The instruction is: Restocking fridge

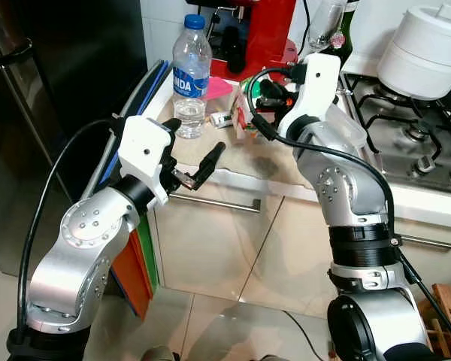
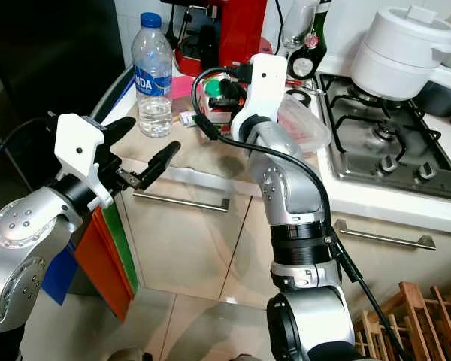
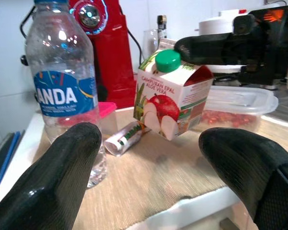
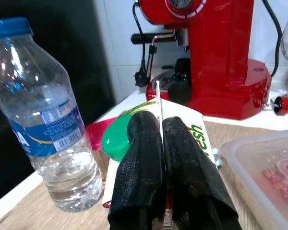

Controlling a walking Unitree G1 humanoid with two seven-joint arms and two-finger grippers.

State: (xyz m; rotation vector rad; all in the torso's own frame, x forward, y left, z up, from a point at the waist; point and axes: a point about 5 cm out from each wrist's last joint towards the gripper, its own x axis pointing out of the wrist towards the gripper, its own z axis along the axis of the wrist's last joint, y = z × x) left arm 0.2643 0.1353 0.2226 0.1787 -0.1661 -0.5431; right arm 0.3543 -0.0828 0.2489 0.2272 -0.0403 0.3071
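Right gripper [image 4: 162,143] is pinching the carton [image 3: 170,98] by its top ridge above the counter [image 3: 149,182].
Left gripper [image 3: 149,158] is hanging open nearby; lifting straight up is probably safest, the bottle [image 3: 62,86] is sitting just beside.

Red coffee machine [image 4: 209,57] at back of counter against white tiled wall. Wine glass [image 2: 299,26] and dark bottle [image 2: 313,53] just right of it. Gas hob [image 2: 387,147] further right; white lidded pot [image 2: 398,49] on rear burner. Beige mat [image 3: 153,177] covers counter top. Cabinet front below has steel bar handle [image 2: 182,201]. Red, green and blue flat boards [image 1: 139,263] stand on edge beside cabinet. Pale tiled floor [image 1: 210,323]
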